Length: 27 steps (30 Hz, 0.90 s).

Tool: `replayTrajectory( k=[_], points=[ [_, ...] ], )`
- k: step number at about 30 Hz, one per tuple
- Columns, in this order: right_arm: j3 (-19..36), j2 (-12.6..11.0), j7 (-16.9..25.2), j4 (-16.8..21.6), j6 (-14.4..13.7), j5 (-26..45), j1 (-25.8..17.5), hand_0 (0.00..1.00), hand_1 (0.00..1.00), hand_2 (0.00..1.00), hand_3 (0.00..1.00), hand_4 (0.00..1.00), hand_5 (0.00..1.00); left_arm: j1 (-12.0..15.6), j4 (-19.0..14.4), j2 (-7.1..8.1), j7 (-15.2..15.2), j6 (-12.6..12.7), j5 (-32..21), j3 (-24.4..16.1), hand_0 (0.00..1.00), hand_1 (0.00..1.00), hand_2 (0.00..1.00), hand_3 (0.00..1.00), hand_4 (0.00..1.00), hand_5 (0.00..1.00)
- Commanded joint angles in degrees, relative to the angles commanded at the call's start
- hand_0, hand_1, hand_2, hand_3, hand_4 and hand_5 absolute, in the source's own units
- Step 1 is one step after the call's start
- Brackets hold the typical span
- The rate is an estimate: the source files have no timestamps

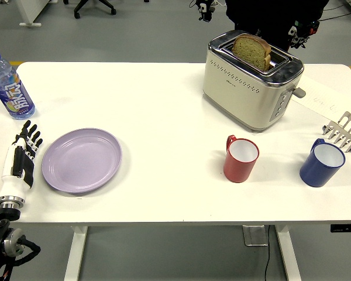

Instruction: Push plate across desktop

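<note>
A lavender plate (82, 160) lies flat on the white table (169, 105), toward its near left part. My left hand (22, 155) rests just to the left of the plate, fingers stretched out straight and pointing away from me. It holds nothing, and a narrow gap separates it from the plate's left rim. My right hand is out of the picture.
A blue-capped drink bottle (10, 85) stands at the far left, behind my hand. A cream toaster (251, 82) with a bread slice (252, 51) sits at the back. A red mug (240, 158), a blue mug (322, 164) and a metal rack (345, 132) are at right. A person in dark clothing (269, 14) stands beyond the table.
</note>
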Motion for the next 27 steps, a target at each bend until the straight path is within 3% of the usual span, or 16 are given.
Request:
replayTrajectory(
  k=[20,27],
  points=[
    [-0.2,-0.1,0.1,0.0,0.0,-0.2,0.0,0.636,0.596,0.686,0.678,0.228,0.411,-0.8,0.4,-3.34,0.3,-0.3,1.4,-1.2,0.933,0.953,0.998,0.998,0.510,0.998],
    [-0.6,-0.1,0.2,0.0,-0.1,0.1,0.0,0.636,0.596,0.686,0.677,0.229,0.412,-1.0,0.0,-3.80,0.6,-0.4,1.4,-0.6,0.932,0.952,0.998,0.998,0.510,0.998]
  ],
)
